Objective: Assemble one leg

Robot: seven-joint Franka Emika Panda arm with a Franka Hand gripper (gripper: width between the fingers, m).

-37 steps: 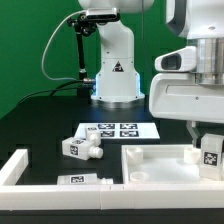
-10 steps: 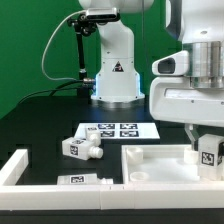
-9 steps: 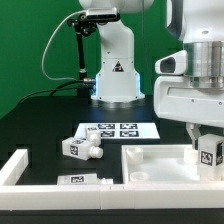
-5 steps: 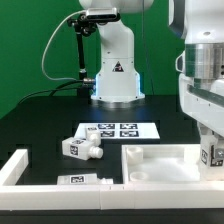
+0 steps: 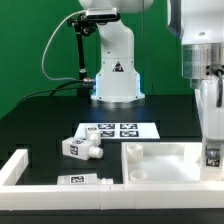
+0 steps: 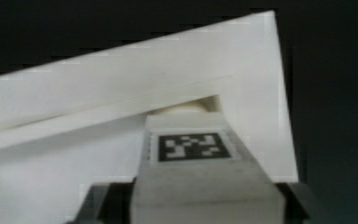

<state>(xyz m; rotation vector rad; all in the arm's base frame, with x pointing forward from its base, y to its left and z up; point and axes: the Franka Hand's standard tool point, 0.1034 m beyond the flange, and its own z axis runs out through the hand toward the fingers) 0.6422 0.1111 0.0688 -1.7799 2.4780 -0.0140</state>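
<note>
In the exterior view my gripper (image 5: 211,150) reaches down at the right edge and is shut on the leg (image 5: 212,155), a short white post with a black-and-white tag. The leg stands upright at the right corner of the large white square panel (image 5: 160,166). In the wrist view the leg (image 6: 195,150) fills the middle with its tag facing the camera. My dark fingers (image 6: 108,206) press on both of its sides, and the panel's corner (image 6: 140,85) lies behind it. I cannot tell how the leg's lower end meets the panel.
Three more white tagged legs (image 5: 80,147) lie on the black table left of the panel. The marker board (image 5: 118,130) lies behind them. Long white border bars (image 5: 14,168) run along the front left. The robot's base (image 5: 112,75) stands at the back.
The hand has turned about its vertical axis, so its wide white body now shows narrow. The leg has stayed in the jaws at the panel's corner.
</note>
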